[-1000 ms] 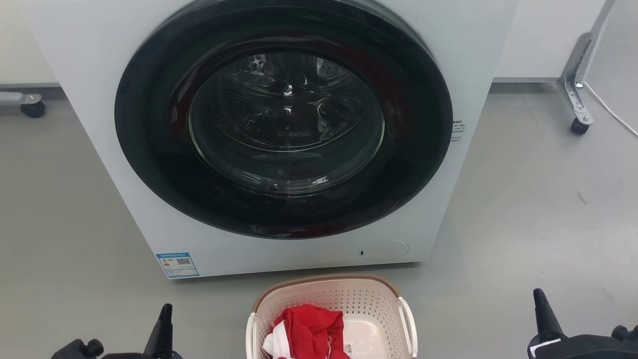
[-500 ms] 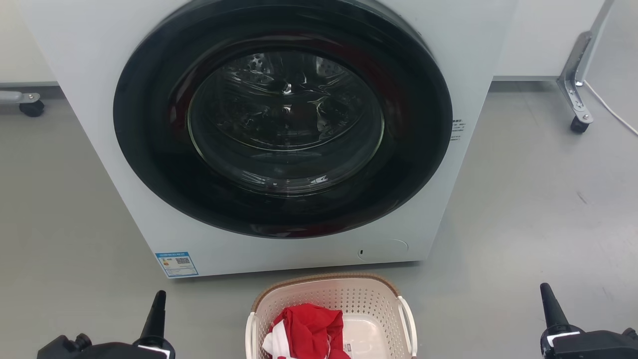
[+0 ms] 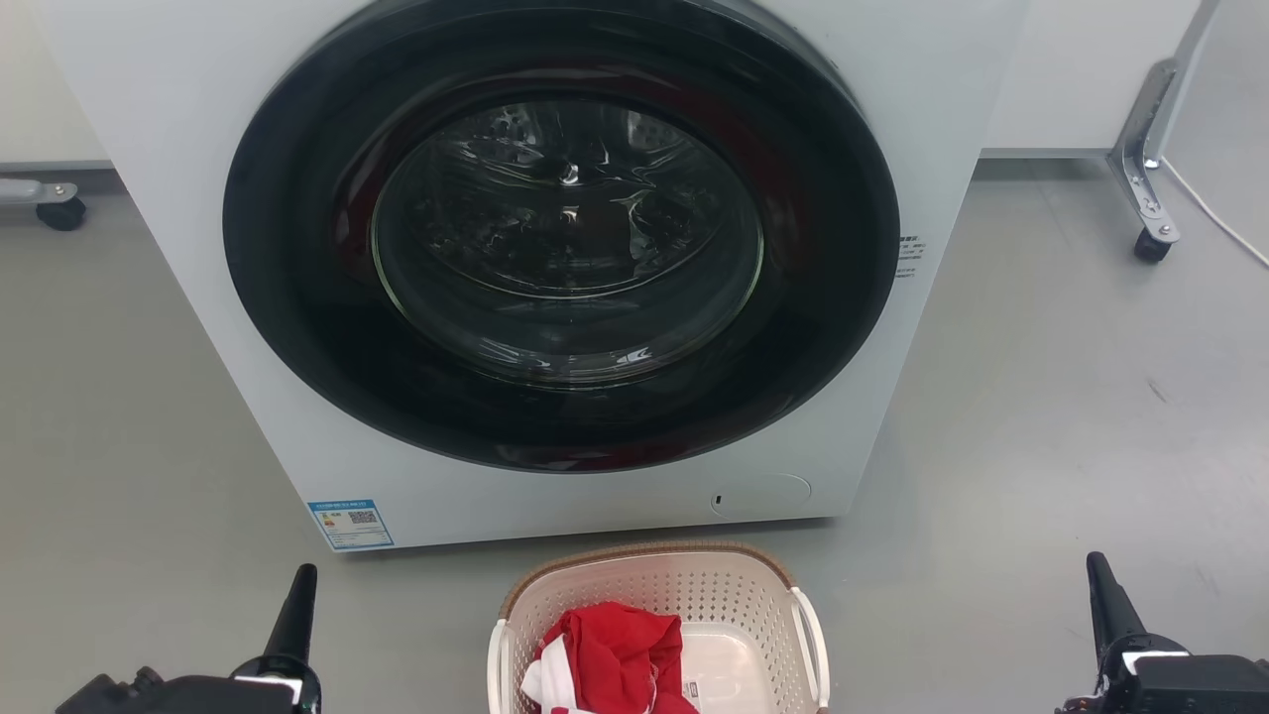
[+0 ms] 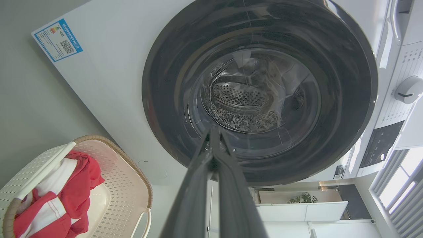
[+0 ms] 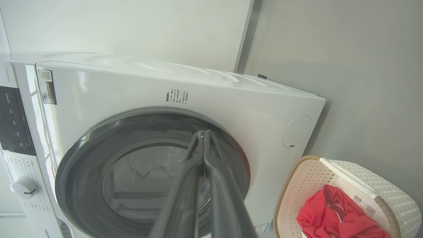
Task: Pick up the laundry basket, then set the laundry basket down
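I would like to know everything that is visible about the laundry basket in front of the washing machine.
The laundry basket is cream-white perforated plastic, rounded-rectangular, with a brown woven-look rim and white loop handles on both sides. It stands upright on the grey floor, close before the washing machine. A red-and-white garment lies inside, beside a small label on its smooth base.

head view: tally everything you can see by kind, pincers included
washing machine: 1
laundry basket: 1
red and white cloth bundle in the basket: 1
pincers, left pincer and right pincer, both shut: 2
caster wheels, the other at the far right: 2
total: 7
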### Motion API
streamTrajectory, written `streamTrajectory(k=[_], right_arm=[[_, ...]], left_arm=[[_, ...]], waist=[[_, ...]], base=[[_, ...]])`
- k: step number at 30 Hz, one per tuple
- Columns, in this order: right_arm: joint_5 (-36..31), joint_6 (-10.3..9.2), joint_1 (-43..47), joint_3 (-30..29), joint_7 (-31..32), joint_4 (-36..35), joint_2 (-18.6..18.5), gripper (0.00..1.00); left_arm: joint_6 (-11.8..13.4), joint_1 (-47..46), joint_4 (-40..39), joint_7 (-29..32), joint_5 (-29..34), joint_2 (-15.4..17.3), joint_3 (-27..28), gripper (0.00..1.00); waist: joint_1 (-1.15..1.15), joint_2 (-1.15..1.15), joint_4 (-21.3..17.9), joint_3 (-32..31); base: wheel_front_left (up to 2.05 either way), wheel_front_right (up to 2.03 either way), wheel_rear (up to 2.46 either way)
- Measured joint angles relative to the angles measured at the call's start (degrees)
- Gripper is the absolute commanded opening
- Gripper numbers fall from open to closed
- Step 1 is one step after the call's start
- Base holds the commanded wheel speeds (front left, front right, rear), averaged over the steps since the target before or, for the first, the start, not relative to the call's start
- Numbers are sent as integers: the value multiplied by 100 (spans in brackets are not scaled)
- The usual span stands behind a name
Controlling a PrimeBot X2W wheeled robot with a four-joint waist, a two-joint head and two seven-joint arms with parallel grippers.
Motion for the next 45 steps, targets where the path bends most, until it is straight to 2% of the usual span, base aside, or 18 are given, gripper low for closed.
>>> streamTrajectory(k=[15, 45], right_arm=[[944, 193, -179, -325, 275, 81, 129, 0], [944, 193, -203, -326, 275, 82, 133, 0]], left_arm=[[-213, -215, 82, 242, -946, -93, 285, 0], [-214, -215, 89, 242, -961, -102, 286, 0]], waist=[[0, 0, -6, 16], [-1, 0, -6, 15]], base=[[0, 0, 0], [0, 0, 0]])
